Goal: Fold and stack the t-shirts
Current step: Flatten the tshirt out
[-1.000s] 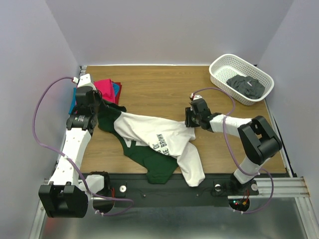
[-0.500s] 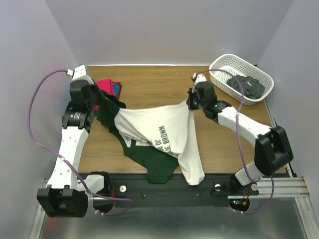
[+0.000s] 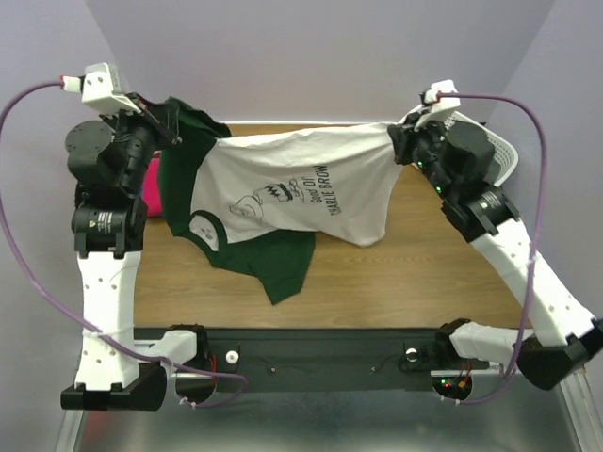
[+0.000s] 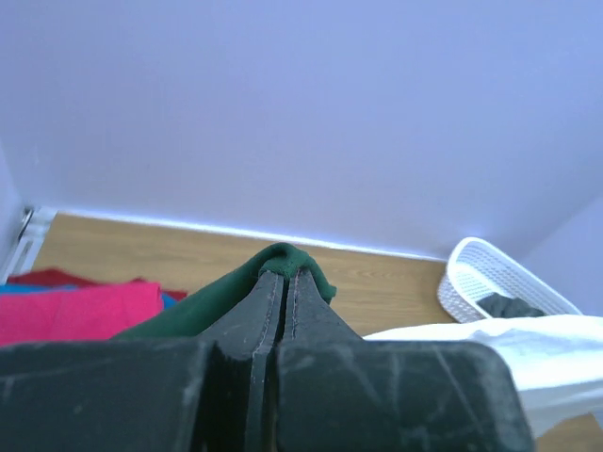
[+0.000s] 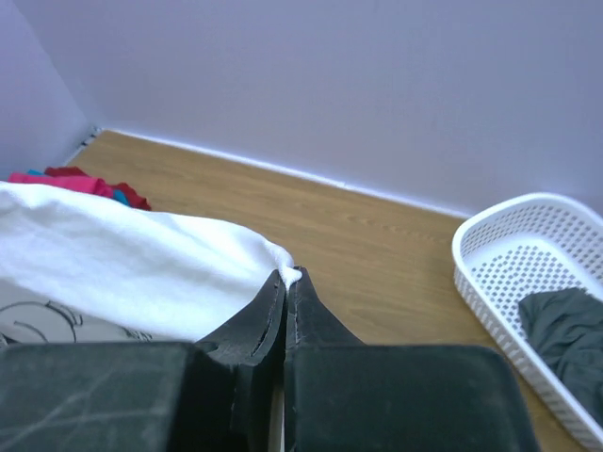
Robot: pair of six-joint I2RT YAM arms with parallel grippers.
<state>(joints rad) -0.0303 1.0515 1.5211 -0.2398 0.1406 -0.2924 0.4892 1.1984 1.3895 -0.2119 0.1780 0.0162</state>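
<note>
The white t-shirt (image 3: 301,188) with dark green sleeves and black cartoon print hangs stretched in the air between my two grippers, its lower green part drooping toward the table. My left gripper (image 3: 174,132) is shut on a dark green sleeve edge (image 4: 283,256) at its tips (image 4: 285,275). My right gripper (image 3: 400,141) is shut on a white corner of the shirt (image 5: 141,254) at its tips (image 5: 287,278). Folded magenta, blue and red shirts (image 4: 75,306) lie at the table's far left, mostly hidden behind the left arm in the top view (image 3: 149,184).
A white lattice basket (image 5: 528,282) holding a dark grey cloth (image 5: 565,334) stands at the far right of the wooden table (image 3: 424,273). Purple walls close in the back and both sides.
Both arms rose and spread apart, lifting the white and green shirt off the table and pulling it taut between them. It hung lower and bunched half a second ago.
</note>
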